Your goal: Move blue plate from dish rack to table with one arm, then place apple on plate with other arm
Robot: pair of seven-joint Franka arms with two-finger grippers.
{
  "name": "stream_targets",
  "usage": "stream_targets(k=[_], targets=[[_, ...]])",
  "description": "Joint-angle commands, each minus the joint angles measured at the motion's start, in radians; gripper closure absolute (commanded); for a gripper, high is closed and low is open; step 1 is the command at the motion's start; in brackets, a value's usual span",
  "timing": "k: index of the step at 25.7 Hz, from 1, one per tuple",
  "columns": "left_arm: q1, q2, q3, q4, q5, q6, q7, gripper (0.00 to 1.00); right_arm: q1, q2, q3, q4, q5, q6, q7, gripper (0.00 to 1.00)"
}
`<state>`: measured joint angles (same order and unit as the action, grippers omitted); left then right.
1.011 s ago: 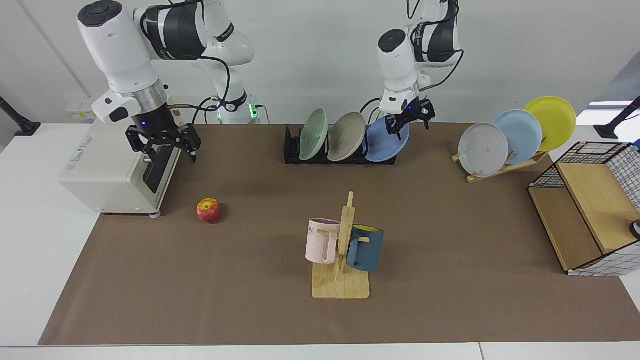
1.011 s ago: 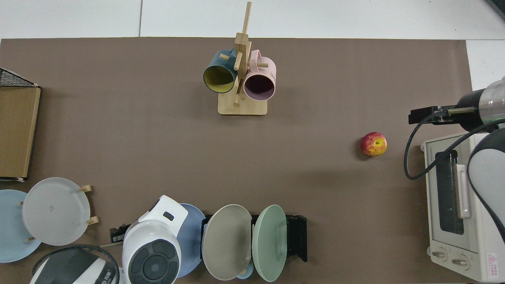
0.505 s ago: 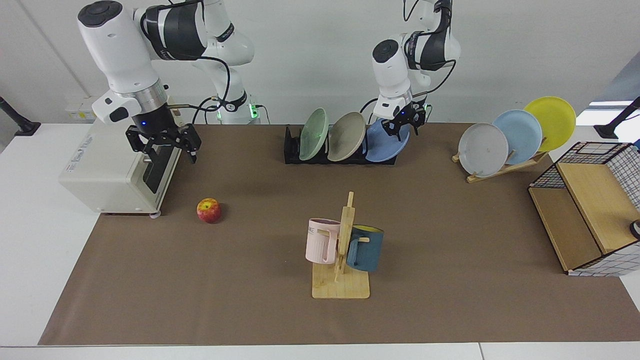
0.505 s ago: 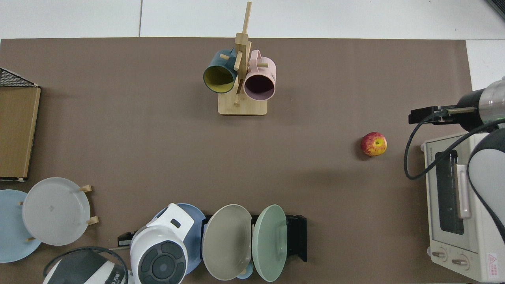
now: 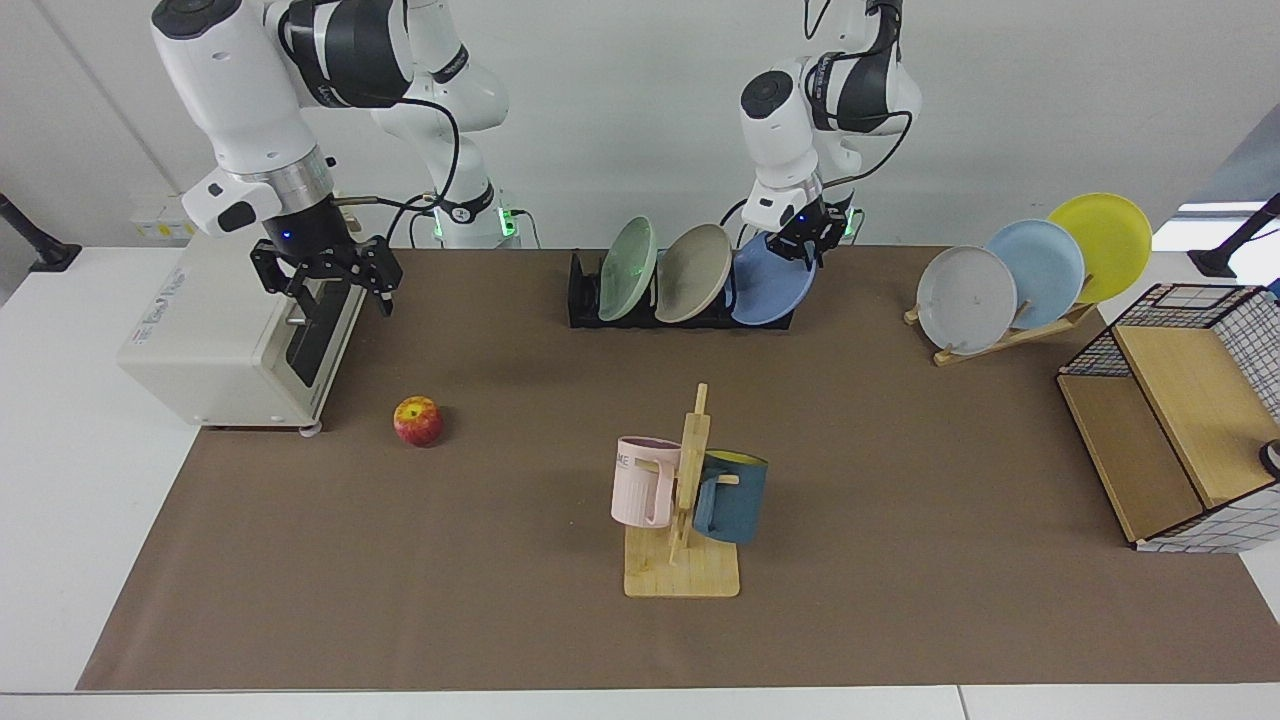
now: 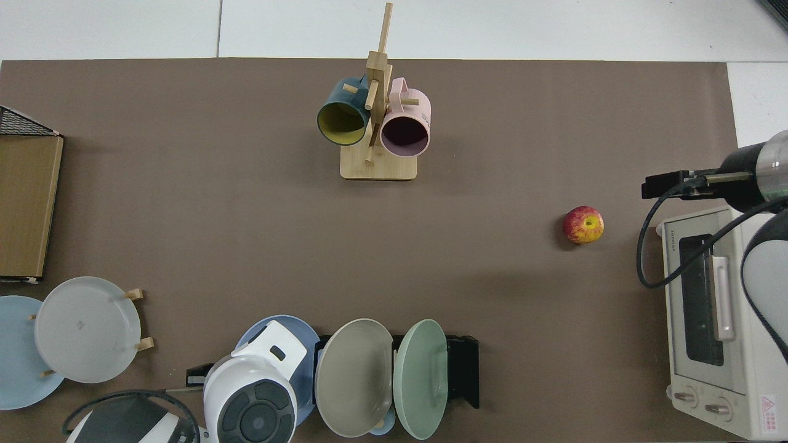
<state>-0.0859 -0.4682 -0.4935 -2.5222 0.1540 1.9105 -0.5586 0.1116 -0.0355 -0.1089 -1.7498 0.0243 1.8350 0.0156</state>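
Observation:
The blue plate leans in the end slot of the black dish rack. My left gripper is at the plate's upper rim. In the top view this arm's white wrist covers most of the plate. The red apple lies on the brown table. Up and to its left in the facing view, my right gripper hangs open and holds nothing, in front of the toaster oven.
A green plate and a beige plate share the dish rack. A wooden mug stand holds two mugs mid-table. A slanted wooden rack carries three plates. A toaster oven and a wire-and-wood shelf stand at opposite ends of the table.
The left gripper has turned and drawn in onto the blue plate's upper rim. The right gripper has risen slightly. The apple has not moved.

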Motion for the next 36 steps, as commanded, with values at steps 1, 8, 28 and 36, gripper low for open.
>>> stream_targets(k=[1, 8, 28, 36], targets=[[0.003, -0.001, -0.036, 0.052, 0.038, -0.076, -0.055, 1.00, 0.013, -0.018, 0.006, -0.052, 0.006, -0.016, 0.020, 0.00], [0.011, -0.010, -0.051, 0.128, 0.088, -0.166, -0.078, 1.00, 0.002, -0.010, 0.008, -0.189, 0.009, 0.105, 0.017, 0.00], [0.181, 0.184, 0.058, 0.385, -0.008, 0.062, -0.089, 1.00, 0.005, 0.187, 0.008, -0.355, 0.008, 0.428, 0.012, 0.00], [0.172, 0.298, 0.047, 0.332, -0.293, 0.274, -0.099, 1.00, -0.004, 0.269, 0.008, -0.379, 0.008, 0.512, 0.007, 0.00]])
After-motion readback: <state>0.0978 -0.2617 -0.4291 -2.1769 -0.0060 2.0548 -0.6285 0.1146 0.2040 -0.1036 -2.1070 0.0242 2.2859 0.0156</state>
